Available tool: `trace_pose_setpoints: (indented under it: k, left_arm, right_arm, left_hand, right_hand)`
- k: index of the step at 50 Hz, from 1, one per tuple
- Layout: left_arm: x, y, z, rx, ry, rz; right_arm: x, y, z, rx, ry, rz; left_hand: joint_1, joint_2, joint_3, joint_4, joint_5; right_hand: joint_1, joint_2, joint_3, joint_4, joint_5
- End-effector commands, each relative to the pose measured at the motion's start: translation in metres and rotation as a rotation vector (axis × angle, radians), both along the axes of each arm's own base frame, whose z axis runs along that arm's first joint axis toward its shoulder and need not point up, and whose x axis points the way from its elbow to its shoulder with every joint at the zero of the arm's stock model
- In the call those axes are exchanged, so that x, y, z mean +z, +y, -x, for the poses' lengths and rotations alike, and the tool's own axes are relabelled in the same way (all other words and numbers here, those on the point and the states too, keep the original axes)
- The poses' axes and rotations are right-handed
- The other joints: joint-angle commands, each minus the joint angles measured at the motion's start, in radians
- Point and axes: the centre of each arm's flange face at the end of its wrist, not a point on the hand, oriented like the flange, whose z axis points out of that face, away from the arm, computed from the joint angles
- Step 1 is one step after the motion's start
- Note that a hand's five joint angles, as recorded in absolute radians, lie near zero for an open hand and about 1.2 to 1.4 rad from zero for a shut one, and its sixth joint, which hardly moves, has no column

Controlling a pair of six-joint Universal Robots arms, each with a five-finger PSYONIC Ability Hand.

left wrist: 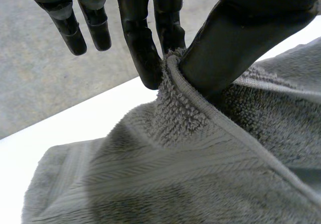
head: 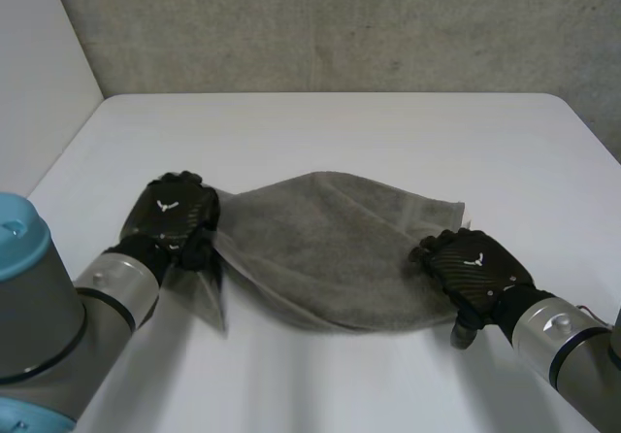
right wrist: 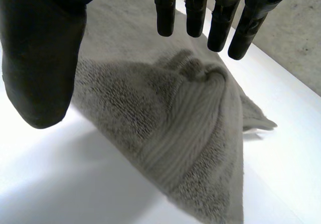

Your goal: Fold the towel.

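Note:
A grey towel lies rumpled in the middle of the white table. My left hand is at the towel's left end, where a corner hangs lifted off the table. In the left wrist view the thumb and one finger pinch the towel's hemmed edge, while the other fingers stay straight. My right hand is at the towel's front right edge. Its fingers are straight and its thumb stands apart, hovering over a bunched towel corner with nothing between them.
A rough grey wall runs behind the table's far edge, and a pale wall stands at the left. Bare tabletop lies beyond the towel and in front of it.

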Motion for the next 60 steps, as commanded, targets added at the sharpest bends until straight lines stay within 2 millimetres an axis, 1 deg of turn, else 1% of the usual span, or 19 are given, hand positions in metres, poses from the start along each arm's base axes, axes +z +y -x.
trace_pose_setpoints:
  k: [1,6,10,16,21,23,24,25,29,32,34,35,38,40,42,43,45,51,60]
  left_arm:
    - [0.01,-0.02,-0.008,0.034,0.007,0.003]
    - [0.019,-0.035,-0.008,0.03,0.022,0.021]
    - [0.005,-0.053,-0.013,0.06,0.01,-0.018]
    - [-0.007,-0.054,-0.013,0.06,-0.006,-0.063]
    - [-0.012,-0.051,-0.015,0.061,-0.009,-0.084]
    - [-0.013,-0.05,-0.015,0.061,-0.01,-0.088]
    - [-0.013,-0.05,-0.015,0.062,-0.011,-0.089]
    - [-0.013,-0.05,-0.015,0.062,-0.011,-0.089]
    - [-0.012,-0.05,-0.018,0.069,-0.01,-0.089]
    - [-0.01,-0.048,-0.019,0.071,-0.011,-0.092]
    - [-0.008,-0.047,-0.019,0.069,-0.012,-0.092]
    - [-0.007,-0.046,-0.019,0.069,-0.011,-0.093]
    - [-0.009,-0.045,-0.02,0.07,-0.014,-0.098]
    - [-0.01,-0.044,-0.02,0.071,-0.014,-0.103]
    - [-0.011,-0.043,-0.02,0.069,-0.016,-0.107]
    - [-0.012,-0.043,-0.02,0.069,-0.017,-0.11]
    - [-0.014,-0.042,-0.02,0.068,-0.019,-0.116]
    - [-0.017,-0.042,-0.021,0.071,-0.022,-0.126]
    - [-0.013,-0.046,-0.021,0.074,-0.017,-0.11]
  right_arm:
    - [-0.002,-0.018,0.016,-0.046,0.014,0.026]
    - [-0.002,-0.021,0.017,-0.043,0.01,0.034]
    - [-0.005,-0.03,0.014,-0.023,0.022,0.073]
    - [-0.02,-0.044,0.005,0.017,0.06,0.077]
    - [-0.029,-0.051,-0.007,0.066,0.078,0.085]
    - [-0.033,-0.054,-0.012,0.081,0.077,0.081]
    - [-0.033,-0.054,-0.012,0.082,0.077,0.081]
    - [-0.033,-0.057,-0.015,0.087,0.076,0.085]
    - [-0.028,-0.063,-0.018,0.096,0.066,0.11]
    - [-0.012,-0.075,-0.021,0.103,0.042,0.169]
    - [0.007,-0.087,-0.028,0.118,0.014,0.244]
    - [0.008,-0.087,-0.028,0.118,0.014,0.245]
    - [0.018,-0.095,-0.046,0.173,-0.011,0.301]
    - [0.012,-0.097,-0.057,0.211,-0.018,0.298]
    - [-0.003,-0.108,-0.07,0.235,-0.002,0.282]
    - [-0.003,-0.108,-0.07,0.235,-0.002,0.282]
    - [-0.013,-0.115,-0.07,0.212,0.037,0.264]
    - [-0.002,-0.118,-0.06,0.133,0.052,0.276]
    - [0.044,-0.101,-0.03,0.018,-0.057,0.32]
  left_hand:
    - [0.145,0.068,-0.049,-0.055,0.093]
    - [0.145,0.068,-0.049,-0.055,0.093]
    - [0.145,0.068,-0.049,-0.055,0.093]
    - [0.145,0.068,-0.049,-0.055,0.093]
    - [0.145,0.068,-0.049,-0.055,0.093]
    - [0.145,0.068,-0.049,-0.055,0.093]
    - [0.145,0.068,-0.049,-0.055,0.093]
    - [0.145,0.068,-0.049,-0.055,0.093]
    - [0.145,0.068,-0.049,-0.055,0.093]
    - [0.145,0.068,-0.049,-0.055,0.093]
    - [0.145,0.068,-0.049,-0.055,0.093]
    - [0.145,0.068,-0.049,-0.055,0.093]
    - [0.145,0.068,-0.049,-0.055,0.093]
    - [0.145,0.068,-0.049,-0.055,0.093]
    - [0.145,0.068,-0.049,-0.055,0.093]
    - [0.145,0.068,-0.049,-0.055,0.093]
    - [0.145,0.068,-0.049,-0.055,0.093]
    - [0.145,0.068,-0.049,-0.055,0.093]
    - [0.145,0.068,-0.049,-0.055,0.093]
  right_hand:
    - [-0.019,-0.027,-0.052,-0.07,0.009]
    - [-0.011,-0.018,-0.052,-0.07,0.018]
    - [0.022,0.014,-0.052,-0.07,0.05]
    - [0.13,0.123,-0.052,-0.07,0.159]
    - [0.459,0.452,-0.052,-0.07,0.488]
    - [0.847,0.84,-0.052,-0.07,0.876]
    - [0.85,0.842,-0.052,-0.07,0.878]
    - [1.101,1.094,-0.052,-0.07,1.13]
    - [1.104,1.097,-0.052,-0.07,1.133]
    - [1.104,1.097,-0.052,-0.07,1.133]
    - [1.104,1.097,-0.052,-0.07,1.133]
    - [1.104,1.097,-0.052,-0.07,1.133]
    - [1.104,1.097,-0.052,-0.07,1.133]
    - [1.104,1.097,-0.052,-0.07,1.133]
    - [0.182,0.174,-0.052,-0.07,0.21]
    - [0.177,0.17,-0.052,-0.07,0.206]
    - [-0.065,-0.072,-0.052,-0.07,-0.037]
    - [-0.118,-0.125,-0.052,-0.07,-0.089]
    - [-0.118,-0.125,-0.052,-0.07,-0.089]
